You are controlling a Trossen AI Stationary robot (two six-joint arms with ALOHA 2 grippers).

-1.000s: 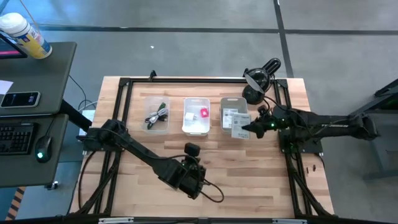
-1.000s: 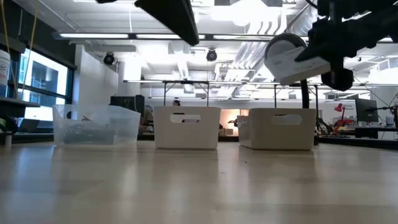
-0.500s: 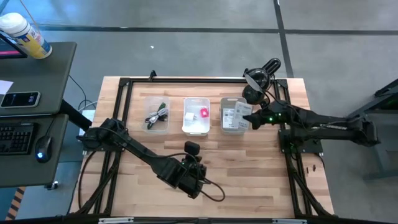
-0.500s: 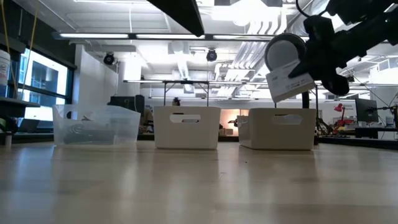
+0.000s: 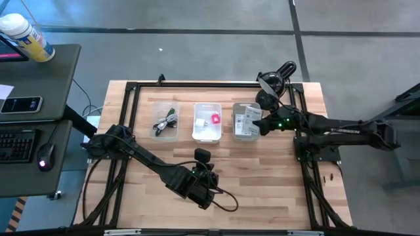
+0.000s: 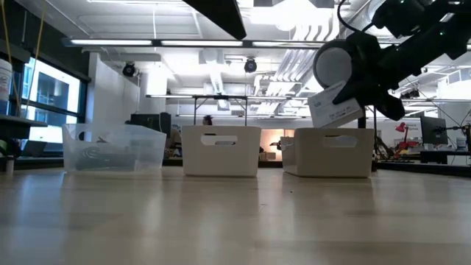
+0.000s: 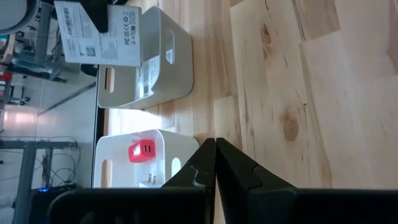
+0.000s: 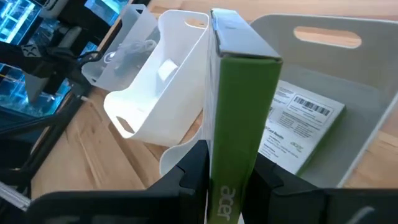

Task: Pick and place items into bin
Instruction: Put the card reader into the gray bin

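Nearest the table's front edge, the left gripper (image 5: 204, 185) is held up over bare wood, its two dark fingers (image 7: 214, 163) pressed together with nothing between them, well short of the row of bins. Farther back, three bins stand side by side across the wooden table (image 5: 262, 177). The clear bin (image 5: 165, 120) on the left holds a coiled black cable (image 5: 164, 122) and a grey-white one (image 5: 172, 111). The white bin (image 5: 207, 122) in the middle holds a small white cube (image 5: 199, 122) and a pink piece (image 5: 215, 119), which the left wrist view shows as a pink-red block inside it. The grey bin (image 5: 246, 121) on the right holds a white printed packet (image 8: 297, 127) lying flat with its barcode label up. Above that grey bin the right gripper (image 5: 264, 123) clamps a second packet (image 6: 336, 111), a flat box with a white label face and a green edge (image 8: 239, 137); it hangs tilted in the air over the bin's opening, its lower corner reaching the rim in the low view. Beyond the bins, a black round-headed fixture (image 5: 274, 82) stands at the table's far right corner
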